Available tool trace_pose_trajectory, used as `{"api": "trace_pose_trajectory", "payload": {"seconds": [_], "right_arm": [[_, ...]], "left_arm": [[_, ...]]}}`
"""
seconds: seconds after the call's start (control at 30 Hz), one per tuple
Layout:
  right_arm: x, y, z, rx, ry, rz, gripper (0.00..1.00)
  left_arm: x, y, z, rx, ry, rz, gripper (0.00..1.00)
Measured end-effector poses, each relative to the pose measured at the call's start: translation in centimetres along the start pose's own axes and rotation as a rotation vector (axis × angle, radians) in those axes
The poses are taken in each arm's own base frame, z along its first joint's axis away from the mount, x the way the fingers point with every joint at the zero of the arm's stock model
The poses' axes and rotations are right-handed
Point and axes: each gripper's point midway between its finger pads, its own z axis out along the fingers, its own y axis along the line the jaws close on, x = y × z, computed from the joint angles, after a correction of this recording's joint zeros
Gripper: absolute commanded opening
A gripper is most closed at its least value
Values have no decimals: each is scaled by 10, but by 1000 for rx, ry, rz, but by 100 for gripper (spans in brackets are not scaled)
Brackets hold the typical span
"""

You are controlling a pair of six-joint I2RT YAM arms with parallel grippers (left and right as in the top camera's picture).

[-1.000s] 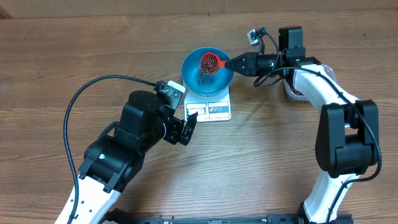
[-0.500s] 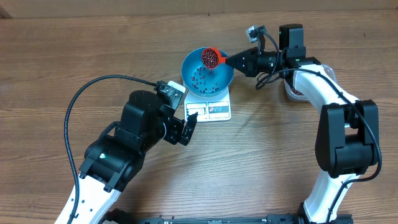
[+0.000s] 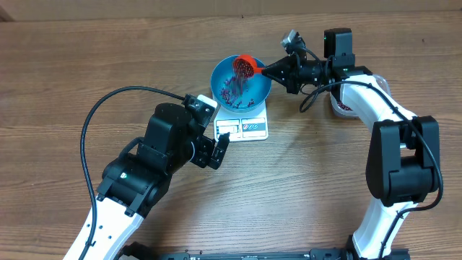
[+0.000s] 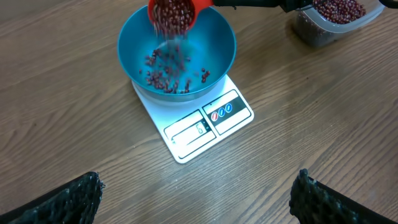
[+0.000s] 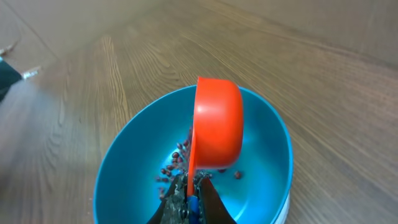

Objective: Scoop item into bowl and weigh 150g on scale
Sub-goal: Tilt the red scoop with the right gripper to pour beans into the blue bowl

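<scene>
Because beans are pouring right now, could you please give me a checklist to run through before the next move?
1. The scoop is tipped over the bowl, beans falling inside: ok.
2. The bowl sits on the scale: ok.
3. The right gripper is shut on the scoop's handle: ok.
4. The left gripper is open, apart from the scale: ok.
5. The scale's display is readable: cannot tell.

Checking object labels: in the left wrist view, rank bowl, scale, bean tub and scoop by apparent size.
1. bowl
2. scale, partly hidden under it, so close
3. tub, cropped by the frame
4. scoop, smallest, also cropped
</scene>
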Motion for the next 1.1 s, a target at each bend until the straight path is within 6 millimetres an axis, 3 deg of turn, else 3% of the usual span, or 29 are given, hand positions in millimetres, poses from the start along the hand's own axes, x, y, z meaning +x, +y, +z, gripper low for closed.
{"api": "trace_pose_trajectory", "payload": {"seconds": [0.33,0.7,1.1], "right_arm": [[-1,-1,0,2,-3,-162,4],[-27,1,-1,-11,-96,-347,4],[-28,2,-1,-9,-100,-477,4]], "left_arm": [[0,0,0,0,0,0,99],[0,0,0,0,1,0,99],[0,0,0,0,2,0,100]]}}
